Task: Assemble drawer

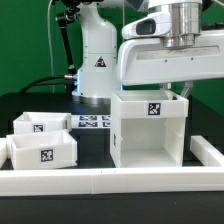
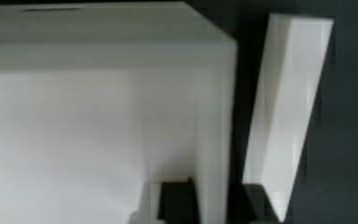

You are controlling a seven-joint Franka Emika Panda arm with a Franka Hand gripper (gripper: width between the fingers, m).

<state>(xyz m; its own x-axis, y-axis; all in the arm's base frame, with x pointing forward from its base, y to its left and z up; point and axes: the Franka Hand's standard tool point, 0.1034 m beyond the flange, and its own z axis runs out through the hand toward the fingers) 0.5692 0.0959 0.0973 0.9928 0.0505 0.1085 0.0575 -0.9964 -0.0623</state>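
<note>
Exterior view: a white robot arm reaches down from above. Its pincer (image 1: 182, 93) is set on the top edge of a tall white box (image 1: 148, 135), the drawer's housing. The box stands on a black table (image 1: 95, 150), directly beneath the pincer, open side up, with a square black-and-white tag on the face toward the camera.

In the wrist view the pincer (image 2: 211, 205) is closed on one thin wall of the box (image 2: 87, 120). A dark fingertip (image 2: 172, 203) lies flush against each face of that wall.

Two shallow white trays, each tagged, sit well away from the pincer toward the exterior view's left. They are the front tray (image 1: 45, 152) and the back tray (image 1: 40, 123) just behind it.

The marker board (image 1: 93, 122) lies flat between trays and box, farther back. A long low white rail (image 1: 100, 181) runs along the table's front near the box. In the wrist view a stretch of rail (image 2: 291, 100) lies just beyond the gripped wall.
</note>
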